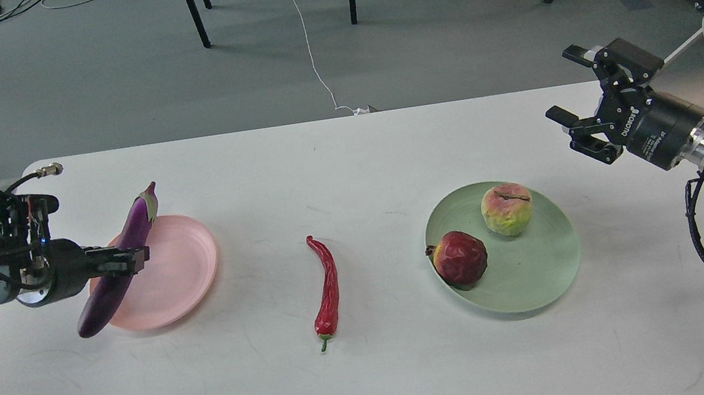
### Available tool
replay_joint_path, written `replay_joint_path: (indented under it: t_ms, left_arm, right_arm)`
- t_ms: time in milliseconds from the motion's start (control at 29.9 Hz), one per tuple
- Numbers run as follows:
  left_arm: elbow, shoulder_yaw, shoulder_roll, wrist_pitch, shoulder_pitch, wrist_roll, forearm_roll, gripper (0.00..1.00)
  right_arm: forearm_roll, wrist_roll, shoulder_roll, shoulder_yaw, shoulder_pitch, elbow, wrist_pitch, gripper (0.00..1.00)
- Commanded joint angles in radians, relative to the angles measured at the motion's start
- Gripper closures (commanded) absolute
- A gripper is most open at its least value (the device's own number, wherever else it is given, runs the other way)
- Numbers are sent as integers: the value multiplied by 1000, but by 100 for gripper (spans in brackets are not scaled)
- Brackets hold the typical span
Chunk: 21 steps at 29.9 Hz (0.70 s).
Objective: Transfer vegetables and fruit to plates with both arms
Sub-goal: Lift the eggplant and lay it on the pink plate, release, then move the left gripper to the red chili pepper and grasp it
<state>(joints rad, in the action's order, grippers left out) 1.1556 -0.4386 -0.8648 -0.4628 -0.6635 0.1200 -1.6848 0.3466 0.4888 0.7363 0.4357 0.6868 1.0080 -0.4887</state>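
Eggplant [119, 258] clamped in left gripper [138, 257], over pink plate [186, 265].
Right gripper [580, 127] spread wide, empty, above table [377, 373] nr green plate [535, 275] w/ pomegranate [459, 257]; chili [327, 290] between plates.

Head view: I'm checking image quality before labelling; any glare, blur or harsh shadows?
Head view: sharp throughout; soft, even light; faint shadows under the green plate and chili pepper; slight sheen on the eggplant held by the left gripper.
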Motion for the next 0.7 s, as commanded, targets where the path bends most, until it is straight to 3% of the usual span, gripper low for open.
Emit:
replay_joint_path:
  t_ms: [0,167,267,368,401,501,568,668]
  left_arm:
    - [0,0,-11,0,1,9,-3,3]
    - [24,-20,-34,3,-16,23,5,2]
    - [142,-29,-43,7,-66,47,7,2]
    - [287,-29,-33,6,-106,29,16,2]
    - [330,-29,-23,4,-114,15,19,2]
    - [423,-25,73,-4,-120,-94,19,2]
    - [435,-14,151,-16,-116,-157,20,2]
    - [415,4,259,-26,-107,-213,19,2]
  right_arm:
    - [0,0,0,1,0,0,0,2]
    - [0,0,0,8,0,0,0,2]
    - [0,0,0,8,0,0,0,2]
    - [0,0,0,8,-1,0,0,2]
    - [0,0,0,8,-1,0,0,2]
    - [0,0,0,8,-6,0,0,2]
    - [0,0,0,9,-15,0,0,2]
    - [2,0,0,9,-24,0,0,2]
